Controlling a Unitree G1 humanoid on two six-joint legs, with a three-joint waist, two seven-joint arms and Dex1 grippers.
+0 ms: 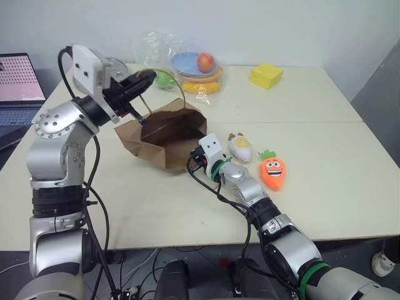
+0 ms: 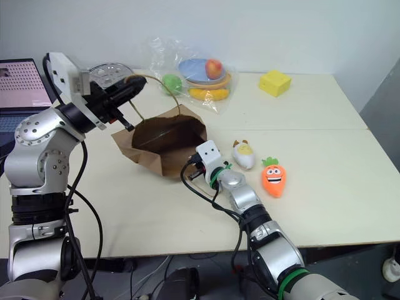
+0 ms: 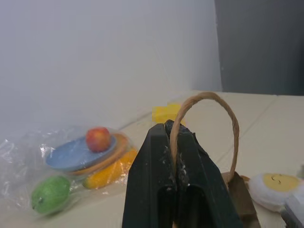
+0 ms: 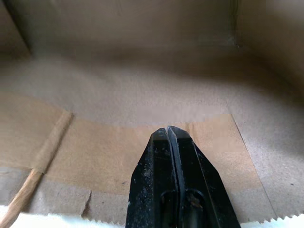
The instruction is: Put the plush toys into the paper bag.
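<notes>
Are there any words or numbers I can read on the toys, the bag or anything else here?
No words or numbers can be read anywhere.
Carrot plush toy: a cartoon face, no writing.
Egg plush toy: no writing.
Paper bag: plain brown, no print.
Laptop screen: rows of tiny marks, too small to read.

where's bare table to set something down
Free: the near table in front of the paper bag, and the far right beyond the cheese block. Crowded: the fruit bag behind, egg and carrot beside it.
</notes>
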